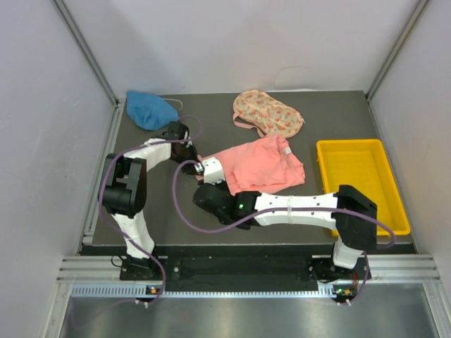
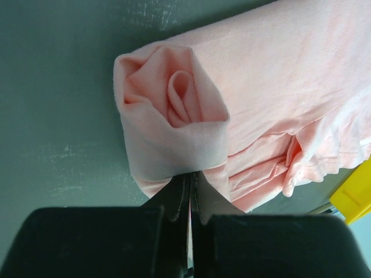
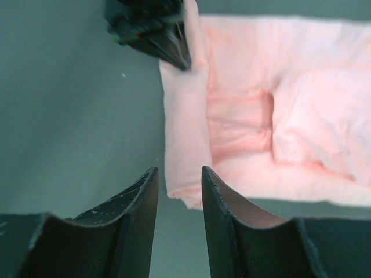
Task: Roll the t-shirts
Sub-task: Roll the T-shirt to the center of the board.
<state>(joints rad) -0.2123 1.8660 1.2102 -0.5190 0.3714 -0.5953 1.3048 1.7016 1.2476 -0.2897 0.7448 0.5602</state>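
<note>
The salmon-pink t-shirt [image 1: 261, 165] lies mid-table, its left edge rolled into a narrow tube. My left gripper [image 1: 195, 165] is shut on the far end of that roll; in the left wrist view its tips [image 2: 191, 180] pinch the cloth under the spiral end [image 2: 174, 107]. My right gripper [image 1: 209, 195] is open; in the right wrist view its tips [image 3: 178, 176] sit just short of the roll's near end [image 3: 185, 174], not touching it. The left gripper [image 3: 153, 29] shows there at the roll's far end. A blue t-shirt [image 1: 150, 109] and a cream floral t-shirt [image 1: 268, 114] lie bunched at the back.
A yellow tray [image 1: 359, 179] stands at the right, close to the pink shirt's right side; its corner shows in the left wrist view [image 2: 353, 197]. Grey walls enclose the dark table [image 1: 176, 211] on three sides.
</note>
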